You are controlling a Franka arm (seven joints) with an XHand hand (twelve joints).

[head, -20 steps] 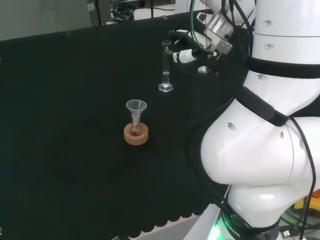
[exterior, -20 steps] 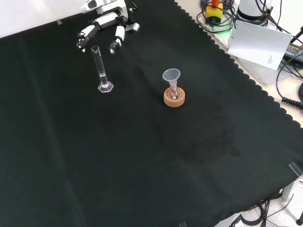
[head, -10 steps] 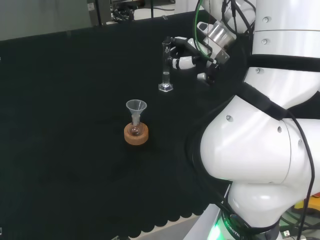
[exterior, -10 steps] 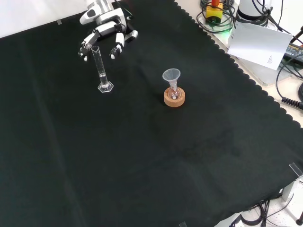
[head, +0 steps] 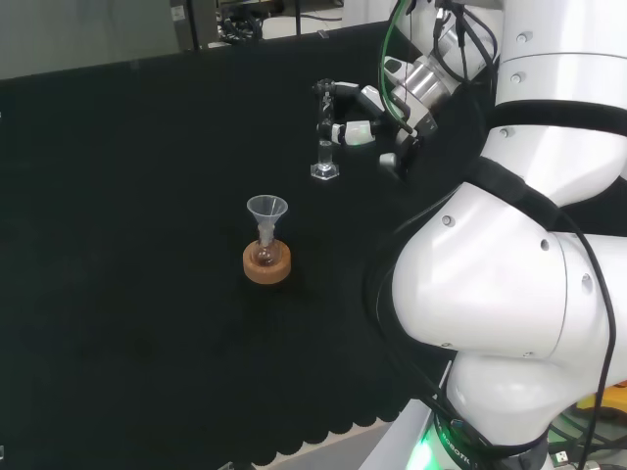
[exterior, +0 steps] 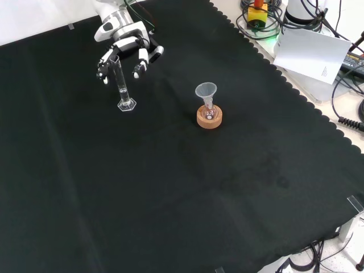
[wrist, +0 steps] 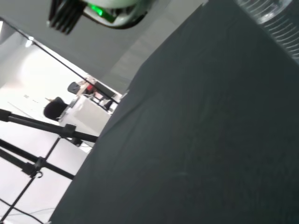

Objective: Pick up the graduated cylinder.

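Graduated cylinder (exterior: 121, 85): clear, upright on its hexagonal foot on the black cloth (exterior: 170, 187), toward the upper left of the front view; in the head view (head: 324, 132) it stands at mid-top, left of the arm's white links (head: 509, 294). In the wrist view a ribbed clear piece (wrist: 275, 18) sits close in at one corner; whether it is the cylinder cannot be told.

Hand (exterior: 122, 42): black and white, set at the cylinder's upper part. Fingers (exterior: 104, 61) spread and partly bent, reaching down on both sides of the tube in the front view; in the head view the hand (head: 367, 103) reaches the tube from the right. Contact with the glass cannot be told; no closed grasp is visible.

Funnel (exterior: 206, 91): clear, seated in a small flask on a cork ring (exterior: 209, 118), well apart from the cylinder, to its right in the front view.
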